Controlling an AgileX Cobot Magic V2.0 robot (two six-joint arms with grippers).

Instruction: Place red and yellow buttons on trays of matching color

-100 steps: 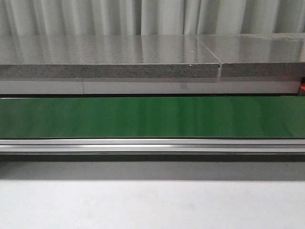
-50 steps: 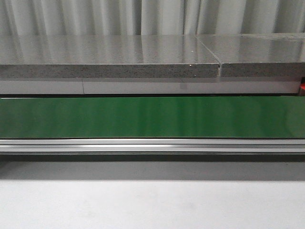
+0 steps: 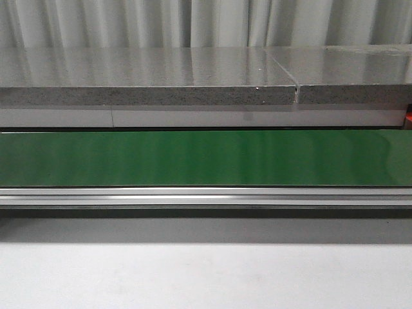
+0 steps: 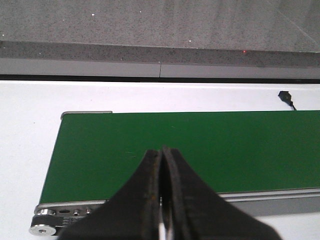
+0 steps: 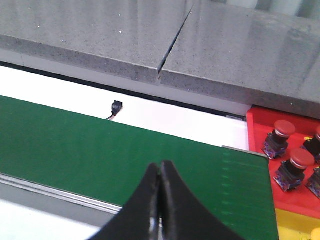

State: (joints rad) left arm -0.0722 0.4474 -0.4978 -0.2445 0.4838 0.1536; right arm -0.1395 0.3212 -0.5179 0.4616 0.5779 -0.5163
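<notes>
Two red-capped push buttons with dark bodies (image 5: 283,135) (image 5: 295,167) are seen standing in the red plastic tray (image 5: 257,127) at the right end of the green conveyor belt (image 3: 206,158), so part of the sorting is judged to be done. Parts of further buttons are cut off at the edge of the right wrist view and cannot be counted. A strip of the yellow tray (image 5: 295,222) is visible just beside the red one; whether anything lies in it cannot be told. No button is seen on the belt in any view, so the next piece is judged to be awaited, and how many remain cannot be known.

The left gripper (image 4: 161,165) is held over the left end of the belt with its black fingers (image 4: 150,180) pressed together and nothing between them. The right gripper (image 5: 160,182) is held over the right part of the belt, its fingers (image 5: 172,200) likewise closed and empty.

The belt is a smooth, matt green band, framed by a brushed aluminium rail (image 3: 206,196). It rests on a plain white bench (image 3: 206,277). Behind it a speckled grey stone-like slab (image 3: 148,74) with a glossy top and a narrow seam is seen, backed by pale pleated curtains (image 3: 206,19). A small black cable plug (image 5: 116,107) lies on the white surface beyond the belt.
</notes>
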